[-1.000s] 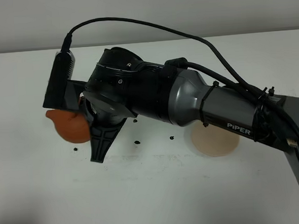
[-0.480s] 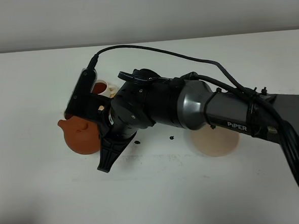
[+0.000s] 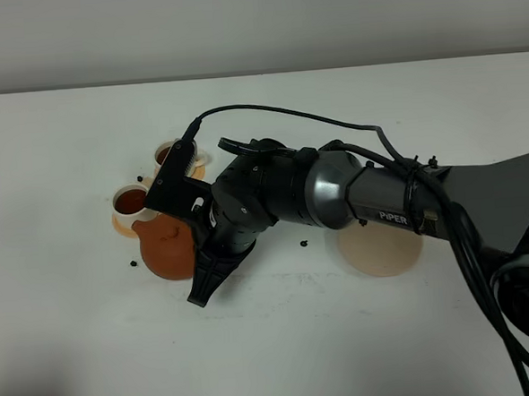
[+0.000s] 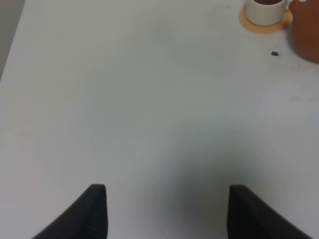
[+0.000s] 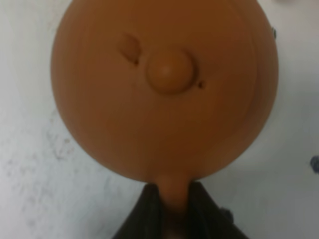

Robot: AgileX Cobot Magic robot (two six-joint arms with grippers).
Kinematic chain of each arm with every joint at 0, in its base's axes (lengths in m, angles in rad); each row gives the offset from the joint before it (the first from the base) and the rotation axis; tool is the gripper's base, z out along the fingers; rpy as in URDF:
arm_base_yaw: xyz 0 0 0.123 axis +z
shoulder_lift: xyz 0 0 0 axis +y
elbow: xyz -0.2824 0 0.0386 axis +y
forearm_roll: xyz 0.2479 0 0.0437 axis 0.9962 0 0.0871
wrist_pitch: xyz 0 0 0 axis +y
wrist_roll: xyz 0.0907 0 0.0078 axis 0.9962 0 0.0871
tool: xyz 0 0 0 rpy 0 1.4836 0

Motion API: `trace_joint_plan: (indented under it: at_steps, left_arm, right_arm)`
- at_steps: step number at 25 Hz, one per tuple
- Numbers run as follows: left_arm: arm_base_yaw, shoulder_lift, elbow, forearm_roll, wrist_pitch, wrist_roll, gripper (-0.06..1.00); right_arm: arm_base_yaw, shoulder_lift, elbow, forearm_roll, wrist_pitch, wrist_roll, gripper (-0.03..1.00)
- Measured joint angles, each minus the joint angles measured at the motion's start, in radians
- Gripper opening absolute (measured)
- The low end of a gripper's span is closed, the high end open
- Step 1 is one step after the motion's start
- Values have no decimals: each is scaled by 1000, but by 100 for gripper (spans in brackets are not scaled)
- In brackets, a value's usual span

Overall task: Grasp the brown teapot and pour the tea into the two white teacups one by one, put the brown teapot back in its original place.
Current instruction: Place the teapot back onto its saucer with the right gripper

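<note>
Right claw: your wrist view shows its two dark fingers clenched on the handle of the brown teapot, seen from straight above with the lid knob in the middle.
Left claw: you see both tips spread wide apart over the bare white table, grasping nothing; the high camera does not show this claw at all.
In the high view: two white teacups, each on an orange coaster, both holding dark tea; the nearer one is just beside the teapot's spout, the second sits behind it.
Teapot position: roughly upright, low over the table or on it, you cannot tell which, left of the middle and well apart from the pale round disc.
In the way: the right arm covers the teapot's right side and the disc's upper edge.
Around: small dark specks scattered on the table.
Arm pose: your right arm reaches across the middle to the left, wrist bent down.
</note>
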Motion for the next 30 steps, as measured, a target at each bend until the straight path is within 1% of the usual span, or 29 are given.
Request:
trace_joint_plan:
  at_steps: [4,6,8,12,15,20,24,27,30]
  left_arm:
    - [0,0,0,0,0,0,50]
    - [0,0,0,0,0,0,50]
    - [0,0,0,0,0,-1,50]
    - [0,0,0,0,0,0,50]
    - [0,0,0,0,0,0,50]
    - [0,0,0,0,0,0,50]
    - [0,0,0,0,0,0,50]
    - [0,0,0,0,0,0,50]
    - [0,0,0,0,0,0,50]
  right_arm:
    - [-6,-65,0,17,72,1,9]
    - [-14,-111,1,30,93,3,9]
    - [-28,-171,27,39,85,8,9]
    - [-97,-306,190,54,-23,38,9]
    - [-176,-404,336,60,-108,96,9]
    - [-318,-562,563,60,-206,196,9]
    - [-410,-674,707,72,-254,293,9]
    - [-438,-713,789,114,-276,322,9]
    - [-442,-718,847,169,-295,333,9]
